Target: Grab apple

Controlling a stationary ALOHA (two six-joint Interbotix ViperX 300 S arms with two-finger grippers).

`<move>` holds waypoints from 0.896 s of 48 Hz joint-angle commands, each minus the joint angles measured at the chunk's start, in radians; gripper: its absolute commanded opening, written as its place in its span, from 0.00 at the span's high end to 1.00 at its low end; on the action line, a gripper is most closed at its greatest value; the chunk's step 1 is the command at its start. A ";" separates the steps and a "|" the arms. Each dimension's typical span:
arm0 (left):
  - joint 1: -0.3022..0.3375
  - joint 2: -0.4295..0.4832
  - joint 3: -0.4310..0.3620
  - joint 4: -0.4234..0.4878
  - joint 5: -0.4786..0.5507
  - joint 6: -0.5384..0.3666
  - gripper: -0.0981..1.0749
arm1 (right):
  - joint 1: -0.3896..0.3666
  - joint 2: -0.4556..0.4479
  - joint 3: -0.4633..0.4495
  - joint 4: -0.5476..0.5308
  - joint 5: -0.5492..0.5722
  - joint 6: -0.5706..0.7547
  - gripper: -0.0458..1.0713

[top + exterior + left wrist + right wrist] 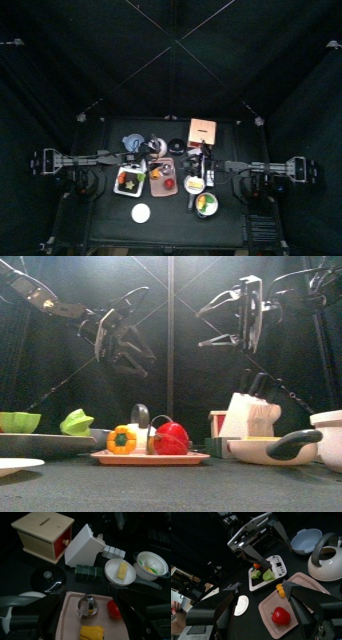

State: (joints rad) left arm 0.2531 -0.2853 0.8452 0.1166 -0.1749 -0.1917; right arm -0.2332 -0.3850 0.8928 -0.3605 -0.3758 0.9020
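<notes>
Overhead, my right claw [259, 609] hangs agape above pink tray [314, 587] holding red apple [281, 615]; left claw [85, 629] also agape.

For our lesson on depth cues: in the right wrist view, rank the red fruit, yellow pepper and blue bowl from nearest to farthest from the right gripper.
1. Red fruit, on the pink tray, seen between the right gripper's open jaws.
2. Yellow pepper, at the same tray's far end.
3. Blue bowl, beyond the kettle.
</notes>
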 commanded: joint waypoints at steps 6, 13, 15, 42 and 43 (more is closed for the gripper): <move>0.008 -0.106 0.023 0.103 -0.014 0.000 0.06 | 0.063 0.087 -0.094 0.005 0.046 0.002 0.08; 0.025 -0.195 0.083 0.107 -0.014 0.000 0.06 | 0.124 0.150 -0.140 0.021 0.210 0.003 0.08; 0.035 -0.232 0.109 0.106 -0.017 0.000 0.06 | 0.137 0.172 -0.158 0.032 0.262 0.003 0.08; 0.069 -0.408 0.225 0.104 -0.041 0.000 0.06 | 0.282 0.434 -0.373 -0.199 0.568 -0.008 0.08; 0.069 -0.408 0.227 0.104 -0.043 0.000 0.06 | 0.282 0.442 -0.379 -0.202 0.578 -0.011 0.08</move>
State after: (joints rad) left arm 0.3175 -0.6903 1.0845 0.2194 -0.2071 -0.1933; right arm 0.0491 0.0460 0.5599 -0.5522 0.1764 0.8974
